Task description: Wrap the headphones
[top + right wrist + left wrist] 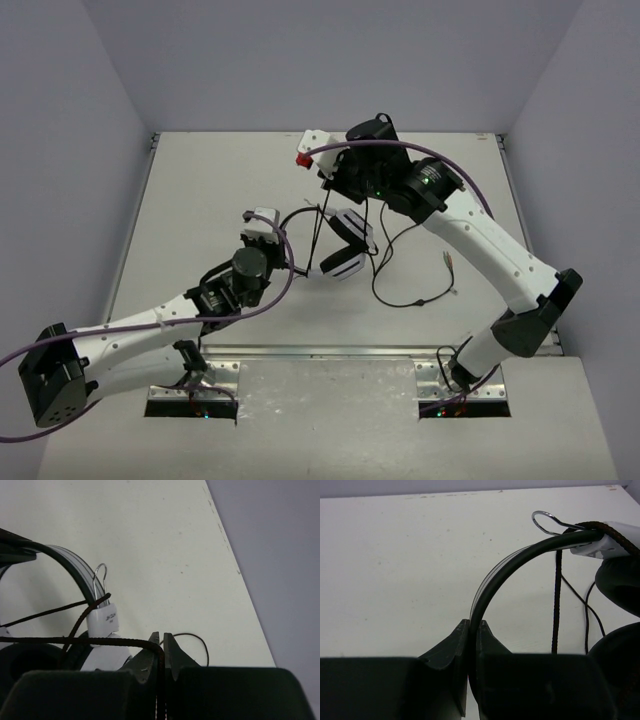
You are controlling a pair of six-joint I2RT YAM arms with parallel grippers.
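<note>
Left arm reaches in from the near left corner of the pale grey table (pixel 220 180), with a purple robot cable (pixel 290 280) looping beside its wrist. The left gripper (pixel 474 629) is clamped shut on the thin black curved headband (pixel 520 555), both fingers pressed flat against the band with no gap showing. The over-ear headphones with white oval earcups and black pads (pixel 345 248) sit mid-table, just right of that gripper. The headband arcs up and away from the fingers towards the earcups; I cannot tell whether the cups rest on the surface. Further right and towards the back, the right gripper (pixel 161 642) is pinched closed on the long thin black braided cable (pixel 125 640). The strand passes straight between its fingertips and runs taut back towards the headband. Another strand crosses the band near the white yoke. The rest of the cable lies slack in a loop on the table, right of the earcups.
</note>
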